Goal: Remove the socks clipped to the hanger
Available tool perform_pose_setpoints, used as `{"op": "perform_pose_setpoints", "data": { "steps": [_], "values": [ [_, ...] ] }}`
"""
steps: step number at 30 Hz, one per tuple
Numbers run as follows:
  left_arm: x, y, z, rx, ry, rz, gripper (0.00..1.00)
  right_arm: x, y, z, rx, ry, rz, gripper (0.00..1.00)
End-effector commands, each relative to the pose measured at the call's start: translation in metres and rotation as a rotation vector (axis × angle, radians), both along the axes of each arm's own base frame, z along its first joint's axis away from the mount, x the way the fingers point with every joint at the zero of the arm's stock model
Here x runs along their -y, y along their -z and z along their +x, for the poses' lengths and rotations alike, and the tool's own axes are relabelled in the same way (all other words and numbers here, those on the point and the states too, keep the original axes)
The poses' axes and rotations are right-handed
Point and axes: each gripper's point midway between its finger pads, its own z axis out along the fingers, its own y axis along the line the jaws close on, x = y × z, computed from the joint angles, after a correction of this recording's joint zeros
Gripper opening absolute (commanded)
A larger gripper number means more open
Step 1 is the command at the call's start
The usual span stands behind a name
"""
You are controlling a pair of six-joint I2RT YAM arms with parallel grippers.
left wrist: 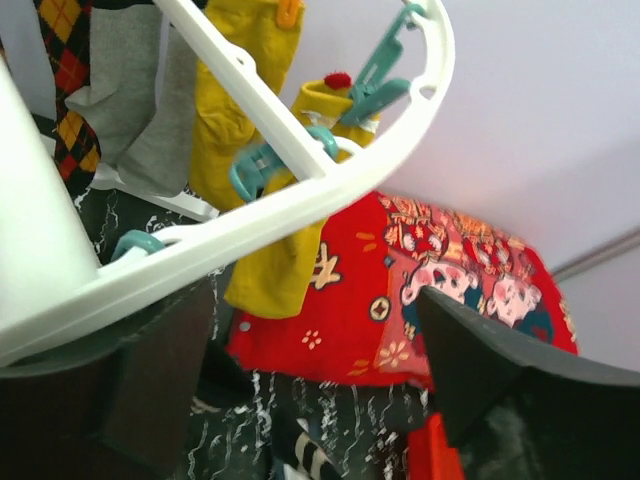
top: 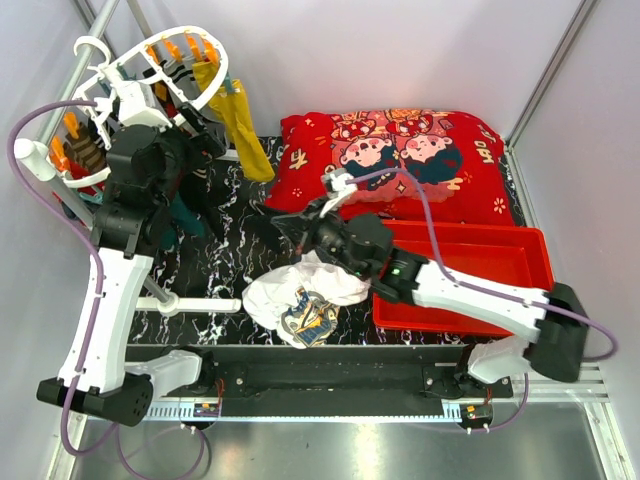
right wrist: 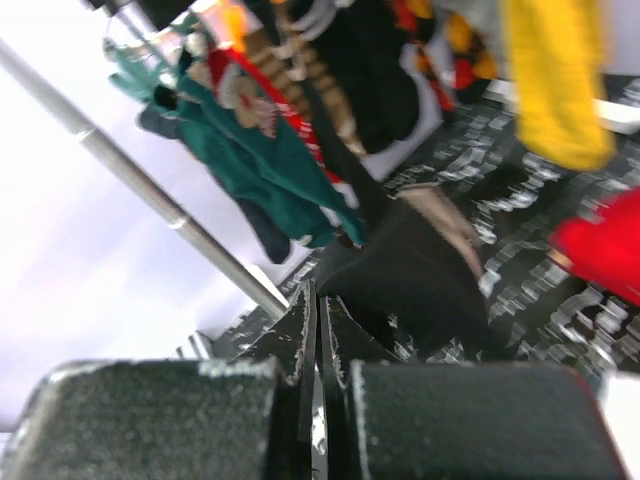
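The white hanger [top: 120, 95] stands at the far left, with orange clips and socks hanging from it. A long mustard-yellow sock [top: 243, 128] hangs at its right side. My left gripper [top: 203, 137] is open right at the rim. In the left wrist view the white rim [left wrist: 300, 200] crosses just above my open left gripper [left wrist: 312, 300], with yellow socks [left wrist: 235, 120] held by teal clips [left wrist: 375, 85]. My right gripper [top: 280, 224] is shut well above the table. In the right wrist view its tips [right wrist: 318, 292] hold a black sock [right wrist: 425, 270] in the air, with teal socks [right wrist: 270, 160] hanging beyond.
A white printed cloth lies at the table's front. A red bin [top: 480, 262] sits at the right, and a red printed cushion [top: 400, 160] lies behind it. A grey metal rail [right wrist: 150, 190] runs beside the hanger.
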Motion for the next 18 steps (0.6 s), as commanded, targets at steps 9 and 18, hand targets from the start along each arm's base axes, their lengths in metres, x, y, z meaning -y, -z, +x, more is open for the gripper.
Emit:
{"op": "perform_pose_setpoints", "data": {
  "steps": [9,18],
  "values": [
    [0.029,-0.018,-0.070,0.102,0.277,0.059,0.99,0.186,0.042,0.002,-0.189,0.542,-0.267,0.00],
    [0.022,-0.010,-0.105,0.098,0.297,0.109,0.99,0.318,0.134,0.002,-0.419,0.888,-0.449,0.00]
  ]
}}
